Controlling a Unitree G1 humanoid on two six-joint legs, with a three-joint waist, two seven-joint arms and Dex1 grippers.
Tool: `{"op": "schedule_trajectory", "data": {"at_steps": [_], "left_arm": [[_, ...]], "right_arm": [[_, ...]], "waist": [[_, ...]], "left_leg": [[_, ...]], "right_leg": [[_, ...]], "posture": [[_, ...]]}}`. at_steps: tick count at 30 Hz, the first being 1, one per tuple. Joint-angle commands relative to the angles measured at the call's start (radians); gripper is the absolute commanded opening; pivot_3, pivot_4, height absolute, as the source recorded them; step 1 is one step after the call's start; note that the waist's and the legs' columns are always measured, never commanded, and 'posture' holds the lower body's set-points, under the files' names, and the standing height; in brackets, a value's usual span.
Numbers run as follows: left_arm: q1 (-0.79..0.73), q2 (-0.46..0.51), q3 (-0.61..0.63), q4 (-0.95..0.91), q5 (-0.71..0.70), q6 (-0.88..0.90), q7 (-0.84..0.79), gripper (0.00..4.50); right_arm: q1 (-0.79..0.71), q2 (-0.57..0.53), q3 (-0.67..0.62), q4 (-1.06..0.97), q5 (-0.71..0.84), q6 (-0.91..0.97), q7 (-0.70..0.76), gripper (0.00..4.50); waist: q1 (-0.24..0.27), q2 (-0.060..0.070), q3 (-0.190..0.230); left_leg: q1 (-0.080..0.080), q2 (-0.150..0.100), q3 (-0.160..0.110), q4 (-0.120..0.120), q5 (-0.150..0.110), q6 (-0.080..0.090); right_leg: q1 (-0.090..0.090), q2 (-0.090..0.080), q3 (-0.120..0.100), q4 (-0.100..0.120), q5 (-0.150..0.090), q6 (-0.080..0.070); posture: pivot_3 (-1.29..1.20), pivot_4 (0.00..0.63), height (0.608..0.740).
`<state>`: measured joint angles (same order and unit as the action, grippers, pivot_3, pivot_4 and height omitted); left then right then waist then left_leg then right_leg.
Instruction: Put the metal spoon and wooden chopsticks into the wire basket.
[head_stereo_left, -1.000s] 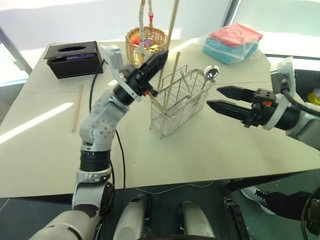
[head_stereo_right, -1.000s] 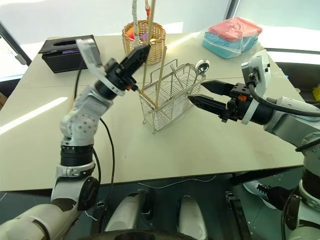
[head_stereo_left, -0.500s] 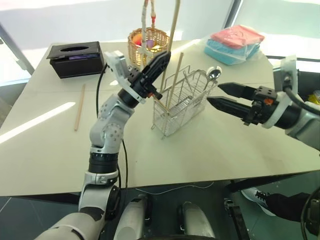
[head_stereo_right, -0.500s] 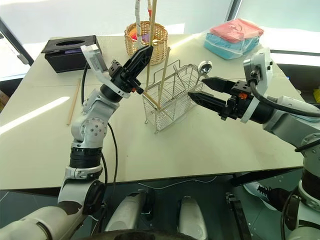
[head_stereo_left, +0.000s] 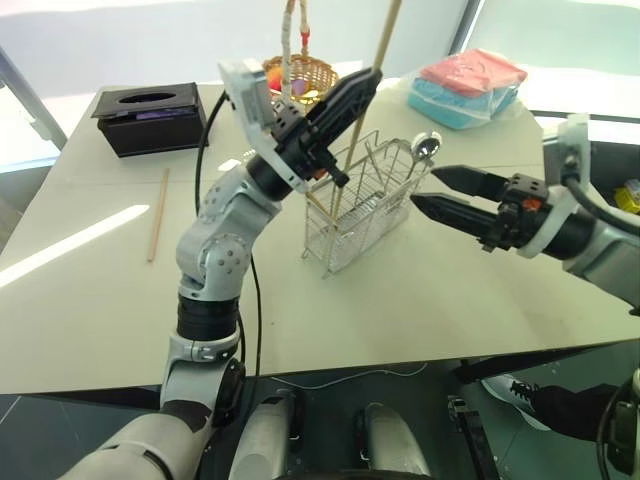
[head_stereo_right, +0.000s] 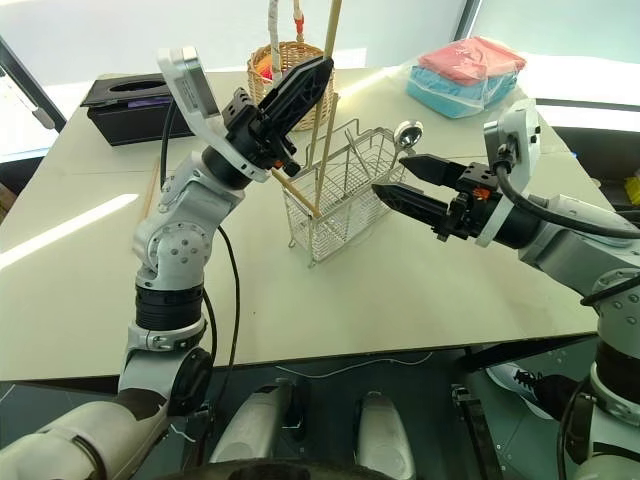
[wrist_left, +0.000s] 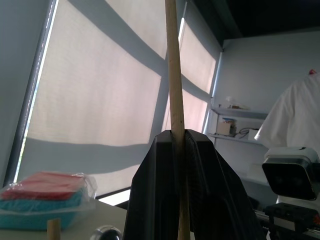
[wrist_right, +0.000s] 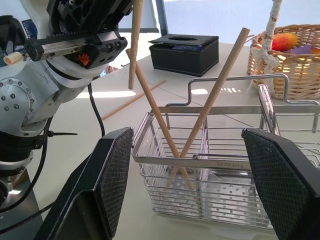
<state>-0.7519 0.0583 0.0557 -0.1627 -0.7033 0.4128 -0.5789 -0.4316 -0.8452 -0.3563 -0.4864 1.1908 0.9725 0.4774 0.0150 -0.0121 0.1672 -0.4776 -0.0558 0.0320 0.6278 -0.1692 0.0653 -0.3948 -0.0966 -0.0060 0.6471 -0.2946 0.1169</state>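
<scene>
My left gripper (head_stereo_left: 366, 84) is shut on one wooden chopstick (wrist_left: 172, 75), holding it nearly upright above the left end of the wire basket (head_stereo_left: 370, 215). The stick's lower tip (wrist_right: 131, 86) hangs just outside the basket rim. Two more chopsticks (wrist_right: 205, 115) lean crossed inside the basket. The metal spoon (head_stereo_left: 427, 146) stands in the basket's far right corner, bowl up. A further chopstick (head_stereo_left: 157, 215) lies flat on the table at the left. My right gripper (head_stereo_left: 427, 190) is open and level, its fingertips close to the basket's right side, holding nothing.
A round wicker basket (head_stereo_left: 300, 75) with a tall handle stands behind the wire basket. A black tissue box (head_stereo_left: 150, 118) sits at the back left, and a wrapped stack of pink and blue cloths (head_stereo_left: 465, 85) at the back right. The table's front edge (head_stereo_left: 400, 345) is close.
My left gripper has risen and swung right with the chopstick, from beside the basket to over its left end. The right gripper has stayed put and open.
</scene>
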Motion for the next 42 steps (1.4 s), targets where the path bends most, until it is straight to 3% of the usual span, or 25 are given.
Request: {"op": "schedule_trajectory", "data": {"at_steps": [1, 17, 20, 25, 32, 37, 42], "left_arm": [[0.025, 0.0, -0.026, -0.005, 0.042, -0.029, 0.009, 0.1], [0.105, -0.053, -0.107, 0.126, 0.193, -0.184, -0.036, 0.1], [0.106, -0.053, -0.105, 0.134, 0.196, -0.188, -0.04, 1.16], [0.099, -0.051, -0.097, 0.145, 0.216, -0.208, -0.026, 3.62], [0.056, -0.038, -0.061, 0.13, 0.214, -0.23, 0.0, 3.62], [-0.177, 0.019, 0.101, 0.082, 0.107, -0.128, 0.166, 3.62], [-0.305, 0.146, 0.219, 0.099, 0.127, 0.012, 0.388, 3.62]], "right_arm": [[0.002, 0.002, -0.017, -0.02, 0.001, -0.029, 0.001, 3.57], [0.011, 0.002, -0.022, -0.026, 0.01, -0.039, -0.015, 3.57], [0.011, 0.001, -0.022, -0.027, 0.012, -0.04, -0.02, 3.57], [0.01, -0.002, -0.023, -0.025, 0.013, -0.041, -0.02, 3.57], [0.014, -0.009, -0.027, -0.021, 0.017, -0.037, -0.01, 3.57], [-0.03, -0.057, -0.009, -0.027, 0.088, 0.011, 0.039, 3.57], [-0.086, -0.096, 0.018, -0.046, 0.169, 0.042, 0.046, 3.57]], "waist": [[0.0, 0.0, 0.0], [-0.001, 0.0, 0.0], [-0.001, 0.0, 0.0], [-0.001, 0.0, 0.0], [-0.001, 0.0, 0.0], [-0.002, -0.001, 0.001], [-0.003, 0.0, 0.001]], "left_leg": [[0.0, 0.0, 0.0, 0.0, 0.0, 0.0], [0.0, 0.0, 0.0, -0.001, -0.001, -0.002], [0.0, 0.0, 0.0, -0.001, -0.001, -0.002], [0.0, 0.0, 0.0, -0.001, -0.001, -0.002], [0.0, 0.0, 0.0, -0.001, 0.0, 0.0], [-0.003, 0.0, 0.0, 0.001, 0.0, 0.0], [0.0, 0.0, 0.0, 0.0, -0.001, 0.001]], "right_leg": [[0.0, 0.0, 0.0, 0.0, 0.0, 0.0], [-0.001, 0.0, 0.0, 0.0, 0.0, 0.0], [-0.001, 0.0, 0.0, 0.0, 0.0, 0.0], [-0.001, 0.0, 0.0, 0.0, 0.0, 0.0], [-0.001, 0.0, 0.0, 0.0, 0.0, 0.0], [-0.003, 0.0, 0.0, 0.0, 0.001, 0.001], [-0.001, 0.0, 0.0, 0.0, 0.001, 0.002]], "posture": [[0.0, 0.15, 0.74], [0.0, 0.15, 0.74], [0.0, 0.15, 0.74], [0.0, 0.15, 0.74], [0.0, 0.15, 0.74], [0.0, 0.15, 0.74], [0.0, 0.15, 0.74]]}}
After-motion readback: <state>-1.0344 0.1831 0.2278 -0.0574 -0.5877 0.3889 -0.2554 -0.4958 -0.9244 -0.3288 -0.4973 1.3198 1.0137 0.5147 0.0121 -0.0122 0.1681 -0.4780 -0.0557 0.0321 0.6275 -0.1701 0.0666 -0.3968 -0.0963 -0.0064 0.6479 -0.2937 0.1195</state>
